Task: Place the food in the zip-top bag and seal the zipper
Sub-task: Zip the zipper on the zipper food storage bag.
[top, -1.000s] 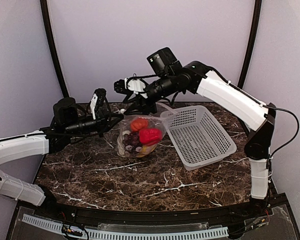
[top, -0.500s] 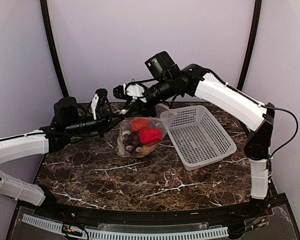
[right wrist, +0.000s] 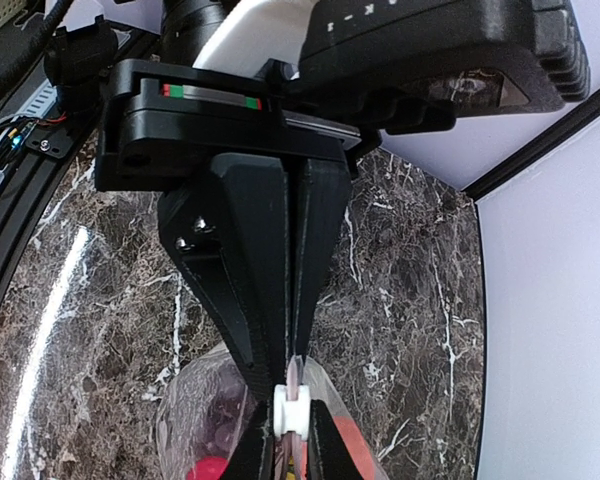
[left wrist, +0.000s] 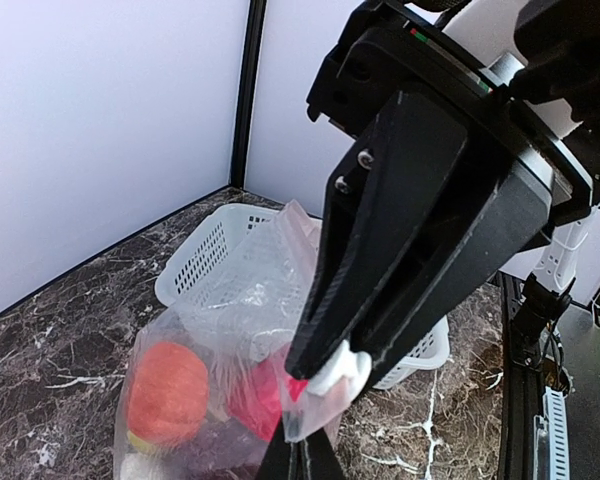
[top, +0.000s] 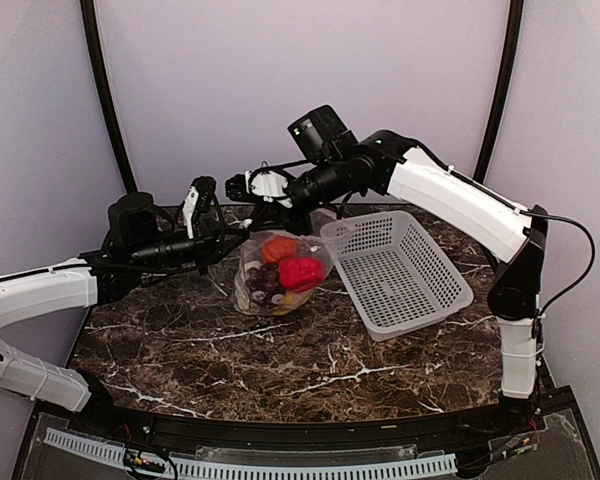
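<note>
Both arms meet tip to tip above the clear dotted zip-top plastic bag [top: 277, 275]! It sits on the dark marbled tabletop [top: 280, 370], just left of the white perforated plastic basket [top: 405, 275]. The left jaws are pressed together on the thin pinkish zipper strip [right wrist: 296, 372], and the right jaws are clamped on the same strip from the opposite side. A small white piece [left wrist: 335, 373] sits right at the pinch, slider or pad, I cannot tell.

The strip's long axis runs from one set of jaws to the other, with the bag hanging below both, so neither arm is nearer. Any sealing stroke has to travel along that line, I'd say.

The count: one bag, one basket, two arms. Inside the bag are one orange-red toy tomato [top: 278, 247], one red toy pepper [top: 301, 271], one dark purple grape bunch [top: 264, 279] and one yellow piece [top: 292, 297]. The rest is too buried to count.
</note>
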